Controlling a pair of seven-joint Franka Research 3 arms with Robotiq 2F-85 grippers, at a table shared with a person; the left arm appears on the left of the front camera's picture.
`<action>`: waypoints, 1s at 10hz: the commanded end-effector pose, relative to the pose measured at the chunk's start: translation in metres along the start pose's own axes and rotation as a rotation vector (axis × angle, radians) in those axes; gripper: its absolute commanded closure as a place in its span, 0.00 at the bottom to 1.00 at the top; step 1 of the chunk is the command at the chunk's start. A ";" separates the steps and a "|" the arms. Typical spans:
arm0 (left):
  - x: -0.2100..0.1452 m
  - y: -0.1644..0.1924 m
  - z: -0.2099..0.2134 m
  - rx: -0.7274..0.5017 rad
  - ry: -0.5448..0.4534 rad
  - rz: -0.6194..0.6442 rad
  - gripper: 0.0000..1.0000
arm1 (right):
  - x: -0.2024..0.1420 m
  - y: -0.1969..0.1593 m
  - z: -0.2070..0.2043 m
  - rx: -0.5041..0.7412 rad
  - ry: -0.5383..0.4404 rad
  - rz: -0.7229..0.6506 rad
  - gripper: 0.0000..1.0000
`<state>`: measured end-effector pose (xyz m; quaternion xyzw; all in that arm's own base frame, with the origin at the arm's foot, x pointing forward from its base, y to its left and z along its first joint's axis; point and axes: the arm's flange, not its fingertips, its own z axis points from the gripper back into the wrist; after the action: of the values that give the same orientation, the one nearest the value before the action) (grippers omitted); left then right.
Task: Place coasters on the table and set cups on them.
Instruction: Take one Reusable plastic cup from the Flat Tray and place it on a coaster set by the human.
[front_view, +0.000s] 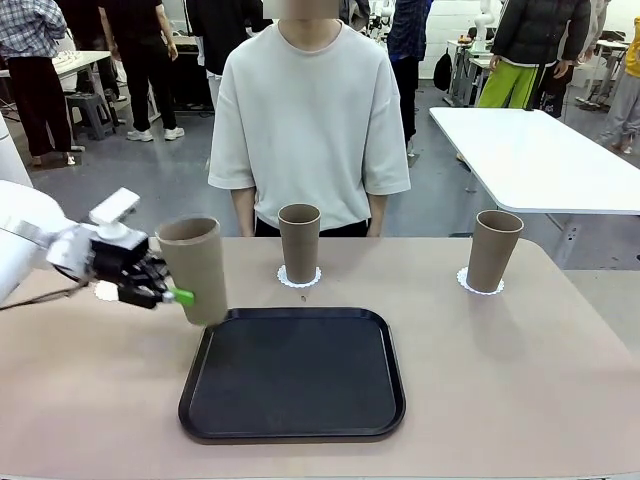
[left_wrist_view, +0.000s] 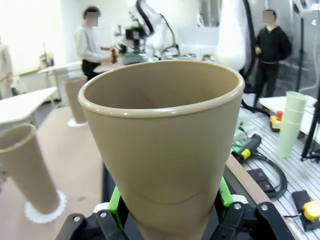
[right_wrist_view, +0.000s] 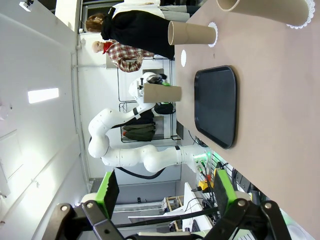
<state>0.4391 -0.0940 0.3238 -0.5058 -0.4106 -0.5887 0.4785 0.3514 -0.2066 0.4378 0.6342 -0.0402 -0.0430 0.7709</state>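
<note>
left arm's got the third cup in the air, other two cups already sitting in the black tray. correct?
Not quite. The left gripper does hold the third cup in the air, but the other two cups stand on coasters on the table, beyond the black tray. The front view shows it.

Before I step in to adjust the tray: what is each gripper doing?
Left gripper: shut on the cup, held above the table.
Right gripper: open, holding nothing.

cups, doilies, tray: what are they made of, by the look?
Tall tan tapered cups: matte, with a rolled rim; paper or moulded plastic, can't tell.
Small white scalloped doilies: thin, lacy edges; likely paper.
Black rounded-square tray: faint sheen, raised lip; probably plastic.
</note>
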 end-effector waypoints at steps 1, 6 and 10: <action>0.031 -0.013 0.029 0.109 0.017 0.037 1.00 | -0.001 0.000 0.000 0.009 0.002 0.013 0.00; 0.060 -0.021 0.058 0.157 0.045 0.026 1.00 | -0.001 0.000 0.000 0.009 0.002 0.013 0.00; 0.059 -0.011 0.075 0.145 0.037 -0.021 0.17 | -0.001 0.000 0.000 0.009 0.002 0.013 0.00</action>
<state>0.4274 -0.0402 0.3916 -0.4573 -0.4375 -0.5567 0.5381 0.3515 -0.2067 0.4376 0.6343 -0.0399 -0.0431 0.7708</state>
